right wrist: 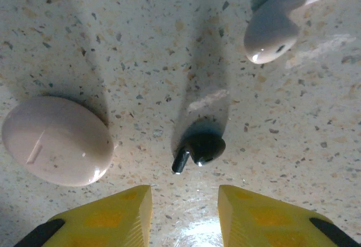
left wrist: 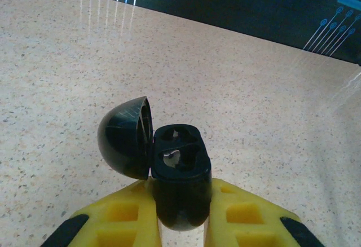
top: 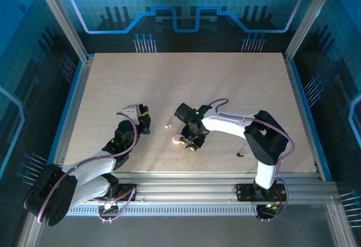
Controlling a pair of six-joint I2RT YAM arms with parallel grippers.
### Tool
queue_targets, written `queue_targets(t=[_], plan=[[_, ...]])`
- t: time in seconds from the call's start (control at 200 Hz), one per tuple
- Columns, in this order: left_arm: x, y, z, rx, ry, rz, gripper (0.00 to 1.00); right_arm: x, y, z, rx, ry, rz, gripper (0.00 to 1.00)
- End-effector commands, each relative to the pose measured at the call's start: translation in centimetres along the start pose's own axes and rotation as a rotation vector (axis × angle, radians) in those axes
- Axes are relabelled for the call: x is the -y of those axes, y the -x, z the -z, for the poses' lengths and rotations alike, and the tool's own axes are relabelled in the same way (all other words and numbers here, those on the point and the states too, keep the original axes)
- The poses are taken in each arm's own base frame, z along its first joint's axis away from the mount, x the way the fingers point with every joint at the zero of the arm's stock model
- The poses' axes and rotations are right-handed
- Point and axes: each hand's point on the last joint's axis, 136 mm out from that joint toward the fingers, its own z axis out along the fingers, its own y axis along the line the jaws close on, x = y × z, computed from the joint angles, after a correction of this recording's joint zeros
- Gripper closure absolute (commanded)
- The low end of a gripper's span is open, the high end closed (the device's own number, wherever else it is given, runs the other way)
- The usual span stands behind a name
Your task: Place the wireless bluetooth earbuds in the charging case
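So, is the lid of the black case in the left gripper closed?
No, the lid of the black case stands swung open sideways, baring its sockets, while the left gripper clamps the case's body.

The left arm (top: 90, 171) and right arm (top: 225, 124): white link shells are alternating with black joint housings, and lilac cables (top: 219, 101) are looping along both. A green light (top: 197, 111) is glowing on the right wrist. The left gripper (left wrist: 181, 189) and right gripper (right wrist: 183, 193) are showing yellow moulded fingers (left wrist: 121, 219) with square recesses and black outer pads (left wrist: 70, 230).
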Motion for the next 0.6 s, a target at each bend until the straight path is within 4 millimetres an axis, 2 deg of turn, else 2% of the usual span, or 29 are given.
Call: queue_targets(t=[0.0, 0.27, 0.59], plan=[[-0.2, 0.0, 0.1, -0.001, -0.008, -0.025, 0.89, 0.3, 0.3, -0.4, -0.008, -0.04, -0.032, 0.64], [-0.5, 0.3, 0.0, -0.002, -0.007, -0.026, 0.89, 0.9, 0.7, -1.1, -0.016, -0.074, -0.032, 0.65], [-0.6, 0.3, -0.1, -0.006, -0.003, -0.03, 0.89, 1.5, 2.3, -1.1, -0.011, -0.102, -0.009, 0.69]])
